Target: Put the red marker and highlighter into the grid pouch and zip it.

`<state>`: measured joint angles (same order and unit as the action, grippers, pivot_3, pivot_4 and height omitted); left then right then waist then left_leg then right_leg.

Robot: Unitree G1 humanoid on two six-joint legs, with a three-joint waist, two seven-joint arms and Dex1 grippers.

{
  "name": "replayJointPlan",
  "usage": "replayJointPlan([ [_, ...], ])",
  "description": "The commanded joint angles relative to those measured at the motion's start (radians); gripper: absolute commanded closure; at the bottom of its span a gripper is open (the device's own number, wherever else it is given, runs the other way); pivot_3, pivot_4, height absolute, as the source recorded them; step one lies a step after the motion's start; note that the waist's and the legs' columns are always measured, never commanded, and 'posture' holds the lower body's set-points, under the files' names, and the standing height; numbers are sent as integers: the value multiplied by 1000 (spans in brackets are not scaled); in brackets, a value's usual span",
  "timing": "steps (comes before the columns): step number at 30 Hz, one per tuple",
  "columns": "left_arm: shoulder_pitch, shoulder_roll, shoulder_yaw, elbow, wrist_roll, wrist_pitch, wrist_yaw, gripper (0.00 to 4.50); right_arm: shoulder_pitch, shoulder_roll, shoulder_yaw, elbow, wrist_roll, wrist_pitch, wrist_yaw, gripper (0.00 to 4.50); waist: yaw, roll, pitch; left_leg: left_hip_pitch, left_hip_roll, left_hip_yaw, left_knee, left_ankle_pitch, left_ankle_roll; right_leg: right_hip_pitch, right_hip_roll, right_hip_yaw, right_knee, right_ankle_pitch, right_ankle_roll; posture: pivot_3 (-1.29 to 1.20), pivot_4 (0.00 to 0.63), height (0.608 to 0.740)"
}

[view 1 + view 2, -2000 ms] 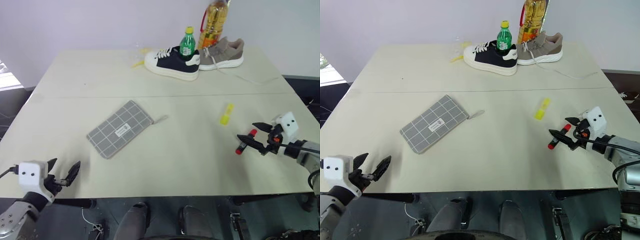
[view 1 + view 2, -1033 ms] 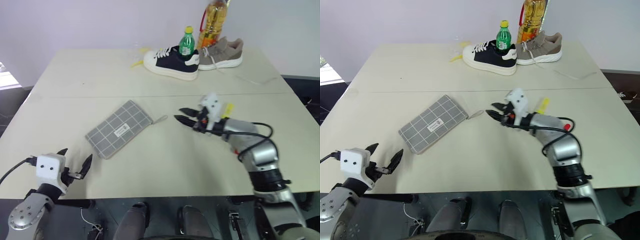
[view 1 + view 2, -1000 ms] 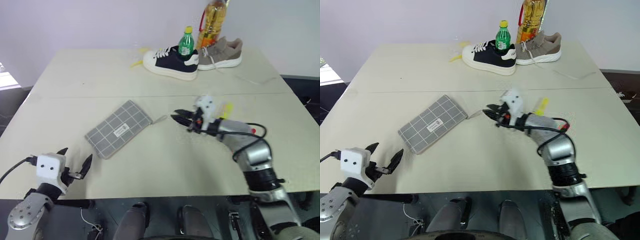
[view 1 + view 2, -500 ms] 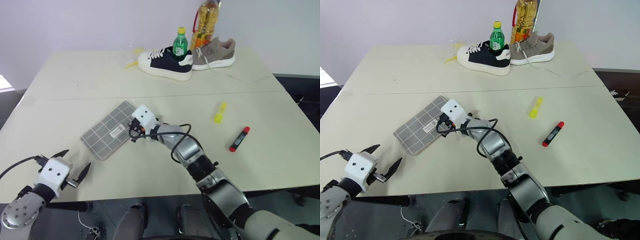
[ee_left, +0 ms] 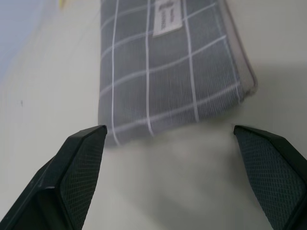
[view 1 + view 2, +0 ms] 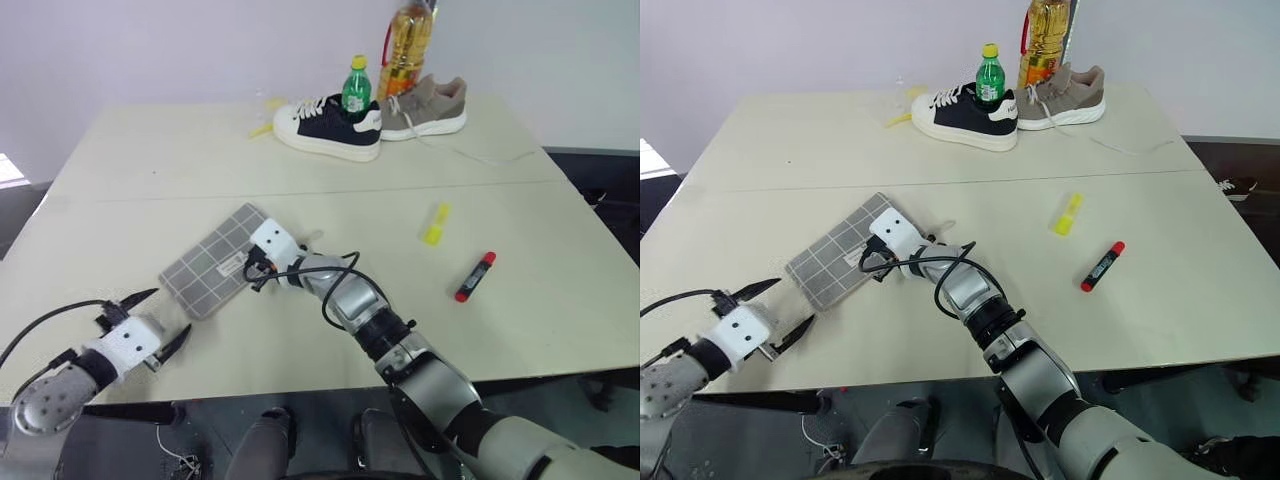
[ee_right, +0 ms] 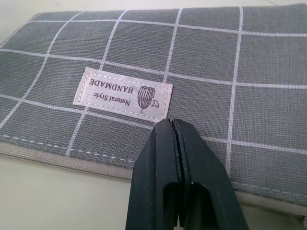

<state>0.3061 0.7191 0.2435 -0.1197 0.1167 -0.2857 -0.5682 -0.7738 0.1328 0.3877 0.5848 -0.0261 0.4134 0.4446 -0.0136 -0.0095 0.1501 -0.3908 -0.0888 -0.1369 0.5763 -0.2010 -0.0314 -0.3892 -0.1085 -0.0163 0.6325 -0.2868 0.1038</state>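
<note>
Right gripper (image 7: 173, 125): jaws pressed together, empty, tips over the grid pouch (image 6: 212, 259) just below its white label (image 7: 123, 93). Left gripper (image 5: 170, 136): jaws wide, the pouch's short end just ahead of them on the table (image 6: 150, 170). Highlighter (image 6: 434, 223) and red marker (image 6: 474, 277) lie well apart from both jaws.

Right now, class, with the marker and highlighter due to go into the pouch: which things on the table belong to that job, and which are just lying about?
Belonging to the job:
- red marker
- highlighter
- grid pouch

Just lying about:
- dark sneaker
- tan sneaker
- green bottle
- oil bottle
- yellow scrap
</note>
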Motion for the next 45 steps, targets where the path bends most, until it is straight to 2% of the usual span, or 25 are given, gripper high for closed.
replayJointPlan([
  [1, -74, 37, -74, 116, 87, -120, 18, 0, 7, 36, 2, -16, -2, 10, 10, 4480, 1, 1, -1, 0, 0, 0, 0, 0, 0, 0, 0, 0, 0, 0, 0, 0, 150, 734],
  [4, -139, 58, -108, 194, 106, -195, 24, 0, 13, 35, 3, -26, -3, 14, 13, 4480, -1, 2, -2, 0, 0, 0, 0, 0, -1, 0, 1, 0, 0, 1, 1, 0, 150, 734],
  [7, -186, 70, -144, 259, 104, -267, 17, 838, 19, 35, 5, -35, -3, 16, 15, 4500, -3, 2, -2, 1, 0, -1, 0, 1, -1, 0, 1, 0, 1, 1, 2, 0, 150, 734],
  [10, -223, 71, -167, 314, 88, -317, 10, 2252, 26, 34, 1, -50, 1, 15, 18, 4500, -3, 2, -2, 1, 0, -1, 0, 1, -1, -1, 1, 1, 1, 2, 3, 0, 150, 734],
  [14, -241, 66, -166, 339, 63, -337, 16, 4426, 29, 33, -23, -72, 19, -1, 19, 4500, -5, 3, -2, 0, 0, -1, 0, 1, -1, -1, 2, 1, 1, 3, 5, 0, 150, 734],
  [18, -235, 26, -141, 285, -30, -268, 10, 4475, 32, 5, -53, -141, 25, -61, 15, 4500, -6, 3, -2, 0, 0, -1, 0, 1, -1, -1, 2, 2, 1, 3, 6, 0, 150, 734],
  [21, -205, -39, -128, 116, -175, -100, 2, 4475, 35, -81, -103, -256, 32, -81, 46, 4500, -5, 2, -2, 0, 0, -1, 0, 1, -1, -1, 2, 2, 1, 4, 6, 0, 150, 734],
  [24, -160, -90, -144, -104, -277, 91, 8, 4500, 35, -222, -175, -385, 84, -21, 138, 3679, 3, 1, -2, -2, -1, -1, 2, 1, -1, -1, 1, 3, 0, 4, 8, 0, 150, 734],
  [25, -146, -102, -149, -163, -291, 144, 13, 4500, 43, -285, -173, -415, 74, -28, 176, 3281, 3, 0, -2, -2, -1, -1, 2, 1, -1, 0, 0, 3, 0, 5, 8, 0, 150, 734],
  [28, -129, -128, -160, -263, -296, 248, 28, 4500, 74, -426, -148, -460, 43, -61, 264, 1754, -1, -3, -4, -2, -1, 0, 2, 1, -1, 1, 0, 3, -2, 4, 8, 0, 150, 734],
  [31, -137, -154, -180, -314, -281, 307, 42, 4500, 98, -481, -171, -479, 81, -28, 311, 320, -13, -3, -4, -2, 1, 2, 0, 1, -1, 2, 1, 4, -1, 4, 8, 0, 150, 734],
  [34, -145, -176, -204, -338, -277, 338, 44, 4500, 112, -505, -188, -472, 109, 9, 348, 320, -18, -2, -4, -2, 6, 3, 0, 1, 0, 1, 6, 6, -1, 5, 6, 0, 150, 734],
  [39, -140, -188, -229, -356, -262, 352, 40, 4500, 82, -458, -206, -413, 117, 73, 290, 320, -16, -2, -4, -2, 7, 3, 0, 1, -1, 2, 7, 6, -2, 6, 4, 0, 150, 734],
  [42, -142, -192, -231, -361, -258, 356, 42, 4500, 71, -448, -201, -397, 109, 89, 276, 1179, -3, -2, -4, -2, 7, 3, 0, 1, -1, 1, 7, 7, -2, 5, 2, 0, 150, 734],
  [45, -143, -199, -233, -367, -253, 363, 44, 4500, 72, -450, -188, -404, 102, 109, 270, 2509, 4, -2, -4, -2, 7, 4, 0, 1, -1, 1, 7, 7, -3, 5, 2, 0, 150, 734],
])
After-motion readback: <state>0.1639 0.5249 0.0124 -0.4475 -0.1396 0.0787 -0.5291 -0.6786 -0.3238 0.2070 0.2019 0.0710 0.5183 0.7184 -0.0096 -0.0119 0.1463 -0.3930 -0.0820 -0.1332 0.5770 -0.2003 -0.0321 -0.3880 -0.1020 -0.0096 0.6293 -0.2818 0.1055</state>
